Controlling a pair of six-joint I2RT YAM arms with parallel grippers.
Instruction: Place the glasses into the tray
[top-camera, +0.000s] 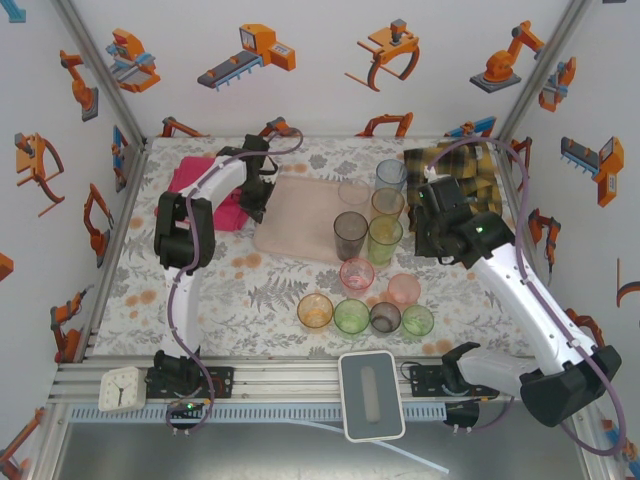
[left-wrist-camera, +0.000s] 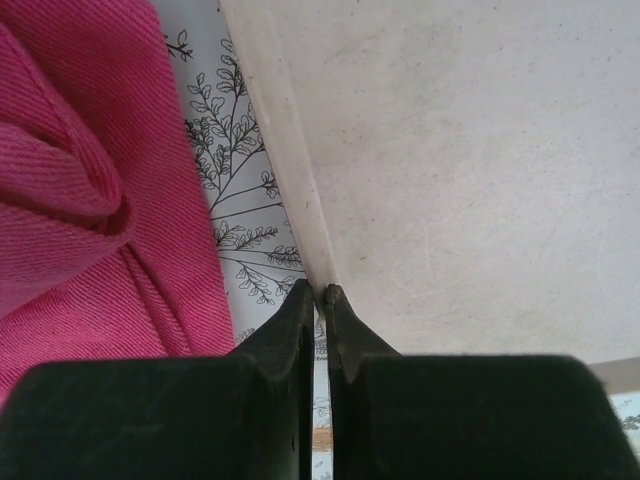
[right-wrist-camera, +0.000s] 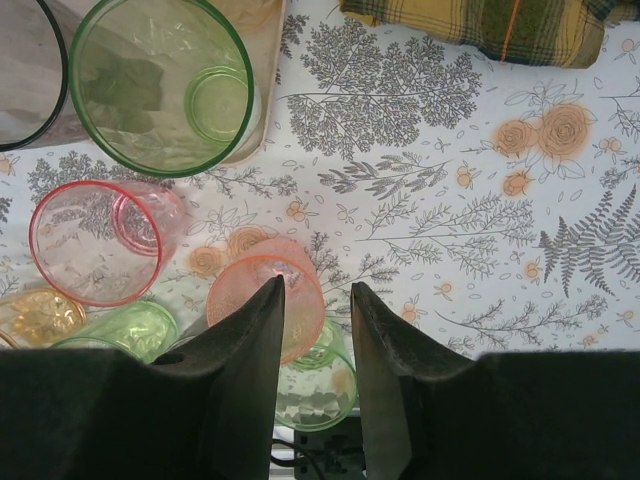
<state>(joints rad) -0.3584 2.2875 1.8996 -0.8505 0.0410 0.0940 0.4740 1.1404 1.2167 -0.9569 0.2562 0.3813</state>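
The left hand (left-wrist-camera: 318, 292) is pinched shut at the rim of the flat pale pink rectangular tray (left-wrist-camera: 450, 150). The right hand (right-wrist-camera: 317, 288), narrowly open and empty, hangs over small translucent tinted tumblers (right-wrist-camera: 240, 295) on the floral tabletop (right-wrist-camera: 450, 200).

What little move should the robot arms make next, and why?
Probably lower the right gripper onto the peach glass just below its open jaws; it holds nothing, and that glass stands outside the tray. The left gripper is shut on the tray's rim.
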